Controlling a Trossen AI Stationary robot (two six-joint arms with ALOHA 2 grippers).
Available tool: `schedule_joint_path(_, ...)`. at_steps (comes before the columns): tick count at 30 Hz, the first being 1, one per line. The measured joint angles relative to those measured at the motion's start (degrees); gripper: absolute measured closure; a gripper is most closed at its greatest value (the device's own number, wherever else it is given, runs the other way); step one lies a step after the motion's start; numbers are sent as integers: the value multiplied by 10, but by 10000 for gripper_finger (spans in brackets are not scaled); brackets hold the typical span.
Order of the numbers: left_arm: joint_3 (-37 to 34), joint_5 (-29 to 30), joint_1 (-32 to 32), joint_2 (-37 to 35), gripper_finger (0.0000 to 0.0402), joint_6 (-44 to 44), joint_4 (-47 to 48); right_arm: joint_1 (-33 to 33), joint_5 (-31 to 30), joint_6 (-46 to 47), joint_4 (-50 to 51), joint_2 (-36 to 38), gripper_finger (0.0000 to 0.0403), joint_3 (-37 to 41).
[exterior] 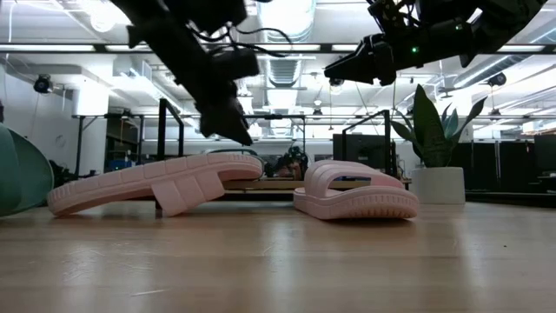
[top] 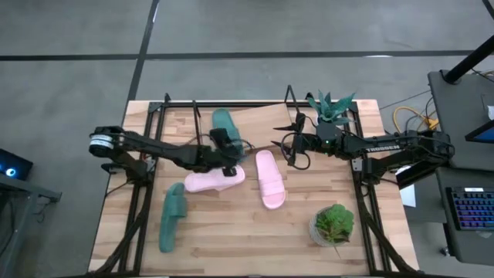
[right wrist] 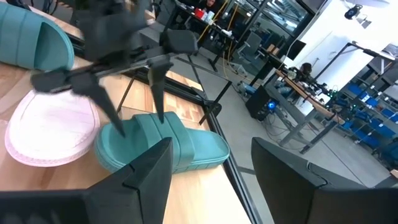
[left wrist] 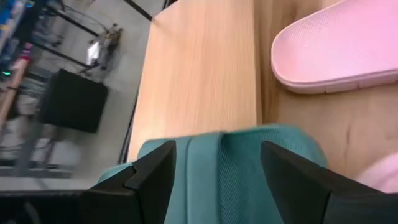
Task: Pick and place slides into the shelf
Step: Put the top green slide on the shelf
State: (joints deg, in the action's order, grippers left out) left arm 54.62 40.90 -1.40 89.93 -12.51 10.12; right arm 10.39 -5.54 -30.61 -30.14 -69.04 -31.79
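"TROSSEN" lettered on the right arm, its right gripper spread empty at one o'clock; left gripper fingers parted, straddling without clasping a teal slide on the shelf at twelve o'clock.

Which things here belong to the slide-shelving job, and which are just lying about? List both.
Job:
teal slide on the shelf
teal slide by the table's left edge
two pink slides
shelf
left hand, open
right hand, open

Lying about:
two potted plants
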Motion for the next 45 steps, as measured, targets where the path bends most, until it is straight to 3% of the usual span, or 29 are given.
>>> schedule_joint_path(7, 91, 87, -10, 83, 182, 2, 98, 0, 0, 0, 6, 0, 195, 0)
schedule_joint_path(12, 133, 94, -10, 122, 182, 17, 146, 0, 0, -5, 13, 0, 195, 0)
schedule_joint_path(16, 144, 126, -10, 140, 182, 20, 180, 0, 0, -5, 13, 0, 195, 0)
schedule_joint_path(25, 142, 140, -9, 141, 188, 32, 194, 0, 0, -9, 13, 0, 195, 0)
schedule_joint_path(45, 133, 136, 11, 138, 380, 30, 218, 0, 0, -9, 13, 0, 195, 0)
